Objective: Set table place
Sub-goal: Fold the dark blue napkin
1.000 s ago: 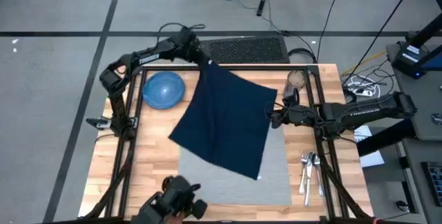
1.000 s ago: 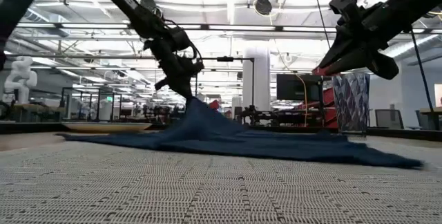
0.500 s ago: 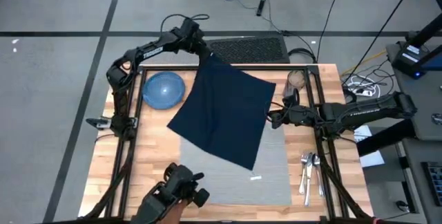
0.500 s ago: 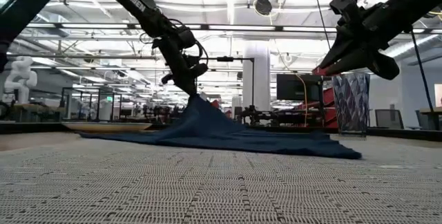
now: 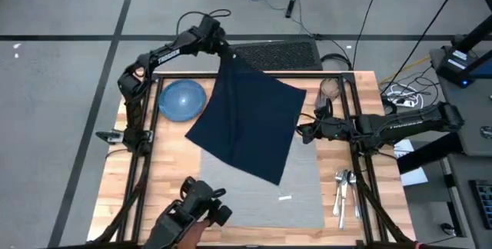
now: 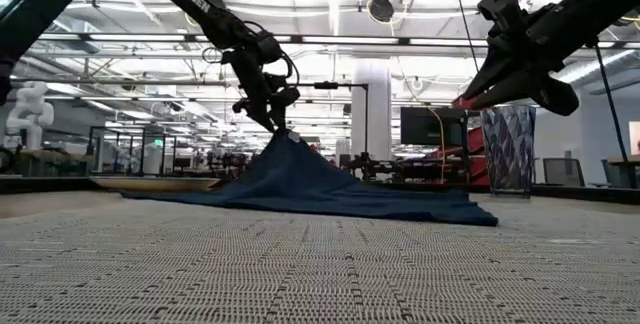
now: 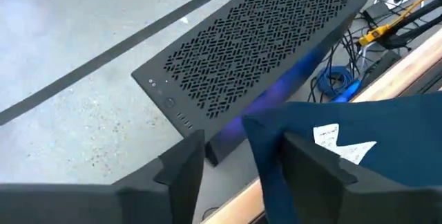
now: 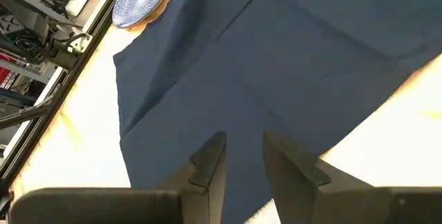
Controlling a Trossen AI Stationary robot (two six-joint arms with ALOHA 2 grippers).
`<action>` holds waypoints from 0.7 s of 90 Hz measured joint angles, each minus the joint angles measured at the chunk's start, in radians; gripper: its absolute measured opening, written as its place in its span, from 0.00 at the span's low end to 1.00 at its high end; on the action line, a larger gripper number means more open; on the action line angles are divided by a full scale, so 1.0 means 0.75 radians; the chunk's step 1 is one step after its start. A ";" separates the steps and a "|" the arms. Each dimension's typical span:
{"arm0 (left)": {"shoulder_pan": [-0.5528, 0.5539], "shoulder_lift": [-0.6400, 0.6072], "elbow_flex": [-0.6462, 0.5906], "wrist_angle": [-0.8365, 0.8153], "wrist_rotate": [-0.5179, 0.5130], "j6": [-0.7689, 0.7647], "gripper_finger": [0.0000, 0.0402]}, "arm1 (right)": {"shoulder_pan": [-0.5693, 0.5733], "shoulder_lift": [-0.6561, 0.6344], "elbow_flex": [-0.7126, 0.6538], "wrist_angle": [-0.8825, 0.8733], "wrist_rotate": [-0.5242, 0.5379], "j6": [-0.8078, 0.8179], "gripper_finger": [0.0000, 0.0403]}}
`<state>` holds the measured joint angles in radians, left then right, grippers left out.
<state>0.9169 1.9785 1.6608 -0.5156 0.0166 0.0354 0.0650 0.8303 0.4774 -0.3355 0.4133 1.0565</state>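
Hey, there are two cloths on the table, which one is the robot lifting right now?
The dark navy napkin. The left claw has opened to let go of its far corner, which is still raised, so it drapes in a peak, while the light-grey placemat lies flat underneath, untouched.

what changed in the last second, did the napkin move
Yes. The left gripper, shut on a corner of the navy napkin, dragged it toward the table's far edge, uncovering more of the grey placemat and its white tag. The right gripper, blue dish and cutlery stayed put.
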 joint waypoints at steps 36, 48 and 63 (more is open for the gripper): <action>0.007 0.000 0.000 -0.050 0.000 0.009 0.50 | 0.000 0.000 0.000 0.001 0.000 0.003 0.20; 0.006 0.000 0.000 -0.074 0.001 0.009 0.52 | 0.000 0.000 0.000 0.001 0.000 0.004 0.20; 0.007 0.000 0.000 -0.075 0.002 0.009 0.55 | 0.000 0.000 0.000 0.001 0.000 0.003 0.20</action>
<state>0.9218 1.9785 1.6608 -0.5721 0.0177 0.0423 0.0650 0.8303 0.4774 -0.3347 0.4133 1.0588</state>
